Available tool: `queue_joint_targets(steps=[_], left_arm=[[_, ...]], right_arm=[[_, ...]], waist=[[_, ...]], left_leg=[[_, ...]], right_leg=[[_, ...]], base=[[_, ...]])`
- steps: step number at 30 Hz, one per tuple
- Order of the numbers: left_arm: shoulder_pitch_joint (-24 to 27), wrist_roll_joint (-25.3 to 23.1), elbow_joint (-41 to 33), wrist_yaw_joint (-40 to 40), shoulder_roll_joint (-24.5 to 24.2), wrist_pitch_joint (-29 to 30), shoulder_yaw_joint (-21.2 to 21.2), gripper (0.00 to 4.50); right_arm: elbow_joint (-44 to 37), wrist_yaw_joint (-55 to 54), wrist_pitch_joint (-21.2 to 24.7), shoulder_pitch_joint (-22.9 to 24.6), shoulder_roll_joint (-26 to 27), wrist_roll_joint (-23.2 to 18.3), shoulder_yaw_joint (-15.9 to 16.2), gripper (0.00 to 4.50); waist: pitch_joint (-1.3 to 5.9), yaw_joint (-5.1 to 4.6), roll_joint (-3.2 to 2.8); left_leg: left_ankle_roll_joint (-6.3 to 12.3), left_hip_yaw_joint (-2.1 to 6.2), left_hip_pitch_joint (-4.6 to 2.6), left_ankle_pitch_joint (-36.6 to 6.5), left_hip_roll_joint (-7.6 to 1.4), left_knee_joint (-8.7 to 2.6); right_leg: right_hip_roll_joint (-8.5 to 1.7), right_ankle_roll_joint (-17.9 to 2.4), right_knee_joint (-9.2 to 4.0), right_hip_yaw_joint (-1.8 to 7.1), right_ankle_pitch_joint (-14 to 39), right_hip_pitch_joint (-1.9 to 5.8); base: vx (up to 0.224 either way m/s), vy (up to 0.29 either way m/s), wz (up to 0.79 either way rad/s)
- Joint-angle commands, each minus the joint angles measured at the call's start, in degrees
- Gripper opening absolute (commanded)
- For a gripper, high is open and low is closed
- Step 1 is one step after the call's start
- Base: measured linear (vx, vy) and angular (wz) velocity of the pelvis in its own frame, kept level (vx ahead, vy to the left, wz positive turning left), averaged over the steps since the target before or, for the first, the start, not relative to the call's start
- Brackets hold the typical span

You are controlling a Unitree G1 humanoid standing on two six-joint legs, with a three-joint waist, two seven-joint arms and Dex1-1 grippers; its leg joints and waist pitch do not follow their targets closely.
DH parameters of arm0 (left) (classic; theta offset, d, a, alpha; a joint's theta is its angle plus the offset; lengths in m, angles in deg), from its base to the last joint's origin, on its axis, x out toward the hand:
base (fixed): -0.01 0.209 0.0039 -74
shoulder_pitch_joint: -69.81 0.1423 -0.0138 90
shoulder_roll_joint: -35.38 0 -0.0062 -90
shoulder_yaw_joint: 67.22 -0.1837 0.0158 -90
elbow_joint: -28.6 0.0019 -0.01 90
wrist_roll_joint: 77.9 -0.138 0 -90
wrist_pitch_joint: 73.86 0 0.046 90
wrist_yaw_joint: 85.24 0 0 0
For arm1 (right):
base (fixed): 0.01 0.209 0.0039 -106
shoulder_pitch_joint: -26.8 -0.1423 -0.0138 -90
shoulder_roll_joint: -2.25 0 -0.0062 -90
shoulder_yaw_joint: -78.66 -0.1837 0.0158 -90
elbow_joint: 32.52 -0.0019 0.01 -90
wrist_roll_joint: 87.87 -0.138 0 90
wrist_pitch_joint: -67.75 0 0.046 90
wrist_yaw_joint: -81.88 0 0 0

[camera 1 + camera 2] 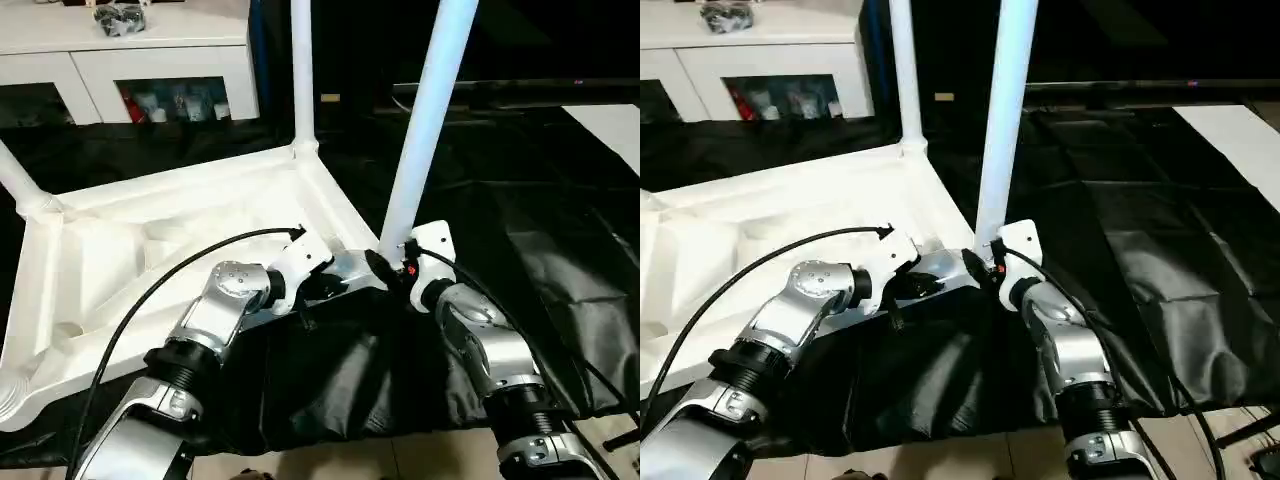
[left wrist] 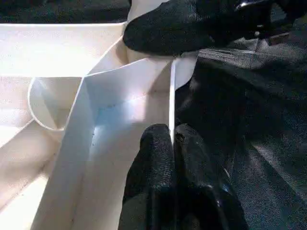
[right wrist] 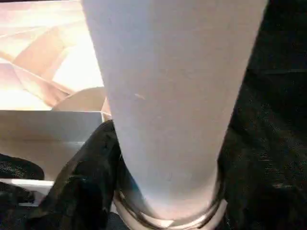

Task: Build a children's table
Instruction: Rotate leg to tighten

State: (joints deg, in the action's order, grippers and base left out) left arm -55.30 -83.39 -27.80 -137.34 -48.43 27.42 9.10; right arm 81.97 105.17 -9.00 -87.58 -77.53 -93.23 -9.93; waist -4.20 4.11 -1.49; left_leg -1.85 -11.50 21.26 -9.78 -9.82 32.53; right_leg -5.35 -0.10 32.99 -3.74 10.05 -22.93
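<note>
The children's table lies upside down on a black cloth, its white top showing ribs and a raised rim. One leg stands upright in the far corner socket, and another leg rises at the left corner. My right gripper is closed around the base of a third leg, which stands nearly upright at the near right corner; one black finger wraps its side. My left gripper is shut on the thin rim wall right beside that corner.
A white cabinet with shelf openings stands at the back left, with a dark object on it. The black cloth spreads to the right. Tiled floor shows at the near edge, and a bare socket at the near left corner.
</note>
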Motion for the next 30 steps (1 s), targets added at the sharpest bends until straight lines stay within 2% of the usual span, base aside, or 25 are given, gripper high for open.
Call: queue_joint_targets(steps=[1, 2, 5, 6, 7, 9, 10, 11, 13, 15, 17, 18, 20, 21, 23, 24, 27, 29, 30], left_arm=[[-0.1, 2.9, -2.4, -2.9, 3.7, -1.4, -2.4, 0.00], [0.1, 3.0, -2.7, -3.6, 3.3, -1.4, -2.5, 0.00], [0.6, 3.7, -3.1, -5.8, 2.2, -2.0, -2.8, 0.00], [0.8, 4.1, -3.3, -7.0, 1.7, -2.3, -2.9, 0.00], [1.0, 4.4, -3.4, -8.3, 1.3, -2.7, -3.0, 0.00], [1.4, 5.5, -4.1, -11.8, 0.2, -3.6, -3.1, 0.00], [1.5, 6.3, -4.7, -15.0, -1.0, -3.8, -3.3, 0.00], [1.5, 6.5, -4.8, -15.8, -1.4, -3.7, -3.3, 0.00], [1.4, 6.5, -4.7, -16.3, -1.7, -3.9, -3.3, 0.00], [1.0, 6.4, -4.4, -18.6, -3.1, -4.3, -3.2, 0.00], [0.8, 6.5, -4.3, -19.9, -3.8, -4.4, -3.3, 0.00], [0.7, 6.7, -4.2, -20.7, -4.1, -4.4, -3.4, 0.00], [0.4, 6.7, -3.6, -22.1, -5.1, -4.7, -3.5, 0.00], [0.4, 6.7, -3.6, -22.1, -5.1, -4.7, -3.5, 0.00], [0.3, 6.8, -3.4, -23.1, -5.7, -4.6, -3.8, 0.00], [0.2, 6.8, -3.2, -23.4, -6.0, -4.8, -3.8, 0.00], [0.1, 6.6, -2.6, -24.3, -6.3, -5.2, -3.8, 0.00], [-0.1, 6.7, -2.3, -24.7, -6.4, -5.2, -3.8, 0.00], [-0.2, 6.8, -2.1, -24.8, -6.4, -5.3, -3.8, 0.00]], right_arm=[[-0.1, 5.9, 1.6, 0.2, 2.5, -2.3, 4.1, 3.35], [-0.4, 6.3, 1.8, 0.4, 2.0, -2.3, 4.0, 3.46], [-2.2, 8.8, 2.4, 1.1, -0.6, -3.2, 3.6, 3.82], [-3.3, 10.5, 3.0, 1.6, -1.9, -3.8, 3.5, 3.82], [-4.2, 12.4, 3.5, 2.0, -3.2, -4.4, 3.5, 4.06], [-7.3, 17.9, 4.5, 3.4, -6.9, -5.3, 4.4, 4.14], [-10.7, 24.3, 4.5, 5.2, -11.4, -5.7, 6.1, 4.18], [-11.7, 26.2, 4.3, 5.8, -12.7, -5.6, 6.6, 4.23], [-12.2, 27.7, 4.2, 6.1, -13.8, -5.6, 6.9, 4.35], [-15.1, 34.2, 5.1, 7.6, -18.1, -7.0, 7.8, 4.35], [-16.1, 36.6, 5.9, 8.0, -19.6, -7.8, 7.7, 4.35], [-16.4, 37.2, 6.4, 8.0, -20.2, -8.4, 7.8, 4.35], [-17.3, 39.4, 7.5, 8.1, -21.5, -9.6, 8.3, 4.19], [-17.3, 39.4, 7.5, 8.1, -21.5, -9.6, 8.3, 4.10], [-17.7, 40.5, 7.7, 8.2, -22.3, -9.7, 9.0, 3.97], [-17.7, 41.1, 7.9, 8.2, -22.7, -9.4, 9.4, 3.97], [-17.6, 41.6, 7.3, 8.4, -23.0, -8.5, 10.3, 3.59], [-17.9, 41.8, 7.5, 8.5, -23.0, -8.6, 10.3, 3.54], [-18.1, 41.8, 7.7, 8.5, -23.0, -8.8, 10.3, 3.33]], waist=[[2.82, 0.20, 0.59], [2.87, 0.21, 0.66], [3.18, 0.58, 0.39], [3.34, 0.81, 0.53], [3.47, 1.16, 0.38], [3.60, 1.67, 0.29], [3.78, 1.94, 0.14], [3.92, 2.36, 0.16], [3.97, 2.58, 0.07], [3.87, 2.64, -0.10], [3.85, 2.86, -0.07], [3.62, 2.85, -0.03], [3.59, 2.91, -0.23], [3.57, 2.90, -0.15], [3.61, 2.87, -0.38], [3.58, 2.81, -0.30], [3.76, 2.71, -0.46], [3.85, 2.68, -0.35], [3.85, 2.69, -0.05]], left_leg=[[-0.27, 2.29, -1.22, -22.0, -3.38, -4.82], [-0.14, 2.24, -1.13, -21.4, -3.40, -4.82], [0.64, 1.94, -0.93, -18.2, -3.47, -4.63], [1.39, 1.72, -0.93, -16.7, -3.44, -4.40], [2.12, 1.58, -1.00, -14.9, -3.40, -4.16], [3.46, 1.27, -1.30, -13.0, -3.39, -3.80], [4.44, 1.34, -0.82, -10.6, -3.44, -3.62], [5.81, 1.23, -0.59, -8.3, -3.55, -3.31], [6.87, 1.21, -0.35, -6.8, -3.53, -3.10], [7.11, 1.29, -0.29, -6.9, -3.52, -3.02], [7.51, 1.24, -0.54, -7.7, -3.71, -2.94], [7.37, 1.27, -0.34, -8.6, -3.74, -3.10], [6.02, 1.37, -0.58, -11.1, -3.82, -3.30], [5.71, 1.36, -0.60, -11.5, -3.85, -3.33], [4.72, 1.46, -0.61, -12.0, -3.93, -3.48], [4.33, 1.50, -0.52, -12.1, -3.90, -3.54], [3.99, 1.53, -0.45, -11.8, -3.86, -3.47], [4.24, 1.53, -0.38, -10.9, -3.80, -3.37], [4.62, 1.46, -0.38, -10.4, -3.79, -3.29]], right_leg=[[-4.18, -7.2, -5.43, 2.73, 28.0, 1.12], [-4.13, -7.5, -5.31, 2.75, 26.8, 1.23], [-3.94, -9.6, -4.49, 2.83, 19.8, 1.68], [-3.90, -10.5, -4.23, 2.88, 17.1, 1.77], [-3.86, -11.3, -3.96, 2.87, 14.8, 1.87], [-3.72, -12.4, -3.70, 2.89, 11.5, 1.86], [-3.58, -12.9, -3.11, 2.71, 8.4, 2.45], [-3.50, -13.5, -2.58, 2.63, 4.9, 2.49], [-3.46, -14.7, -2.19, 2.48, 2.4, 2.49], [-3.55, -15.2, -2.16, 2.41, 2.4, 2.52], [-3.47, -15.5, -2.25, 2.44, 3.1, 2.41], [-3.56, -15.4, -2.43, 2.41, 5.1, 2.38], [-3.71, -14.7, -2.95, 2.43, 9.8, 2.29], [-3.71, -14.5, -3.00, 2.46, 10.4, 2.24], [-3.79, -14.3, -3.08, 2.49, 11.5, 2.26], [-3.76, -14.1, -3.09, 2.47, 11.6, 2.33], [-3.81, -14.4, -2.92, 2.45, 9.9, 2.40], [-3.80, -14.8, -2.71, 2.43, 8.4, 2.50], [-3.80, -15.1, -2.65, 2.43, 7.5, 2.50]], base=[[0.000, 0.000, 0.00], [0.000, 0.000, 0.00], [0.000, 0.000, 0.00], [0.000, 0.000, 0.00], [0.000, 0.000, 0.00], [0.052, -0.019, 0.11], [0.056, -0.015, 0.08], [0.053, -0.006, 0.01], [0.026, -0.003, 0.01], [0.000, 0.000, 0.00], [0.000, 0.000, 0.00], [0.000, 0.000, 0.00], [0.000, 0.000, 0.00], [0.000, 0.000, 0.00], [0.000, 0.000, 0.00], [0.000, 0.000, 0.00], [0.000, 0.000, 0.00], [0.000, 0.000, 0.00], [0.000, 0.000, 0.00]])
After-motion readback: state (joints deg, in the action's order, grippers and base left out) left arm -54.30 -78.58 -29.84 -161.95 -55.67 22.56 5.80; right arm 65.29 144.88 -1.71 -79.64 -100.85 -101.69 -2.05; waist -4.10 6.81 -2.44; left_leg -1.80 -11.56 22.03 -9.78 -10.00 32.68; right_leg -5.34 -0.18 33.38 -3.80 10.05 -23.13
